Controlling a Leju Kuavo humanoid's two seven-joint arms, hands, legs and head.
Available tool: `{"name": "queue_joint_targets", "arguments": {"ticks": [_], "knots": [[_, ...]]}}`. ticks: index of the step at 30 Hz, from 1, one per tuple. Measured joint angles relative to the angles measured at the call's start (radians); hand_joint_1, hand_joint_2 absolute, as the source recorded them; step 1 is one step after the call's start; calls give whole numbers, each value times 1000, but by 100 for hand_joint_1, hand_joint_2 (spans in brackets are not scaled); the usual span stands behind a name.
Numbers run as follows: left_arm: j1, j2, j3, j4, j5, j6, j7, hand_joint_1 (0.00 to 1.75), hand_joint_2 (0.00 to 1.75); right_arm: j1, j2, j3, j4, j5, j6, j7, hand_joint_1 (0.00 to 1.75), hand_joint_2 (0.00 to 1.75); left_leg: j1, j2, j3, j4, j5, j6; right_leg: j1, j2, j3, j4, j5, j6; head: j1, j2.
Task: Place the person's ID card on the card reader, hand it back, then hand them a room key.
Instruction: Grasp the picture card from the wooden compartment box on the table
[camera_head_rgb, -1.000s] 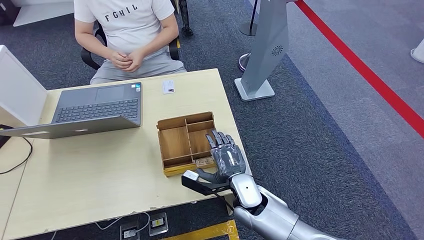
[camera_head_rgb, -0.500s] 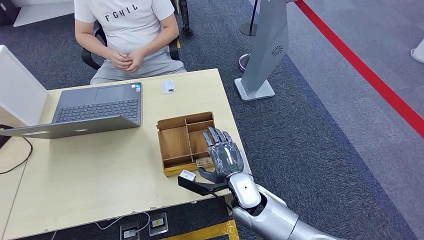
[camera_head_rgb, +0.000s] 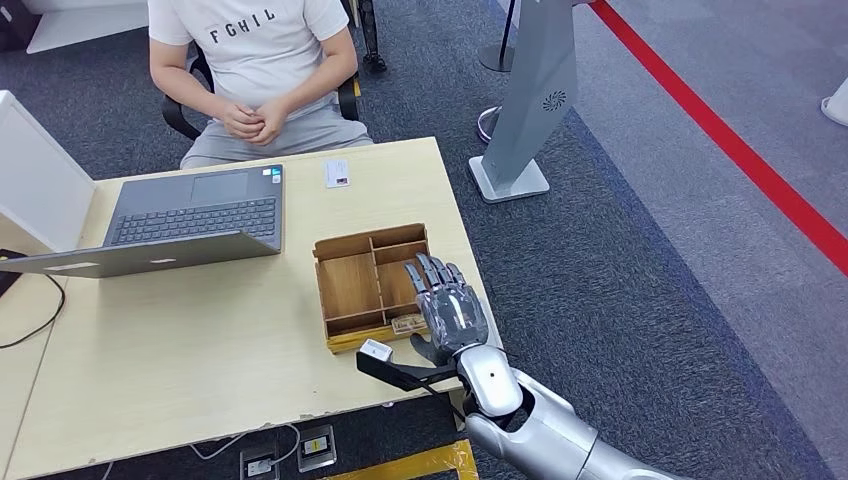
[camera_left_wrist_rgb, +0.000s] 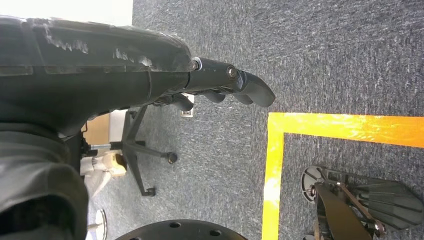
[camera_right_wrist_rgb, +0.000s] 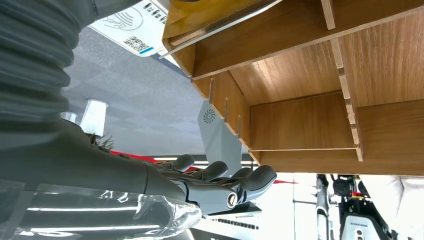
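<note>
A small white ID card (camera_head_rgb: 338, 173) lies on the table's far edge, in front of the seated person (camera_head_rgb: 255, 60). The black camera mount on my right wrist juts over the table's near edge, with a white printed patch (camera_head_rgb: 374, 350) at its far end. My right hand (camera_head_rgb: 450, 312) hovers with fingers spread over the near right corner of the wooden organizer (camera_head_rgb: 350, 285), holding nothing; its thumb reaches toward the wrist camera. A small card-like item (camera_head_rgb: 408, 324) lies in the organizer's near right slot. The right wrist view shows its fingers (camera_right_wrist_rgb: 225, 181) beside the organizer's compartments (camera_right_wrist_rgb: 300, 120). My left hand (camera_left_wrist_rgb: 225, 87) hangs over the carpet, holding nothing.
An open grey laptop (camera_head_rgb: 185, 220) stands on the table's left half. A white box (camera_head_rgb: 35, 180) is at the far left. A grey stand (camera_head_rgb: 530, 100) rises off the table's far right corner. Cables hang from the near edge (camera_head_rgb: 270, 440).
My right hand has shifted slightly left over the organizer, and its thumb has drawn in toward the palm. The ID card and the person have stayed put.
</note>
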Motion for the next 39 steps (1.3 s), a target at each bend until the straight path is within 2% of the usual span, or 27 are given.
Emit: {"name": "queue_joint_targets", "arguments": {"ticks": [31,32,35,36,39], "knots": [[0,0,0,0,12,17,8,0,0,0,8,20,0,-9,2,-14,2,175,1,0,0,0,0,0,1,0,0,1,0,0,0,0],[0,0,0,0,12,17,8,0,0,0,8,20,0,-10,3,-14,13,175,1,0,0,0,0,0,1,0,0,1,0,0,0,0],[0,0,0,0,12,20,8,0,0,0,8,22,0,-13,6,-17,139,175,1,0,0,0,0,0,1,0,0,1,0,0,0,0],[0,0,0,0,12,20,8,0,0,0,8,23,0,-14,7,-18,171,175,1,0,0,0,0,0,1,0,0,1,0,0,0,0],[0,0,0,0,12,20,8,0,0,0,9,27,0,-14,10,-22,174,175,1,0,0,0,0,0,1,0,0,1,0,0,0,0]]}}
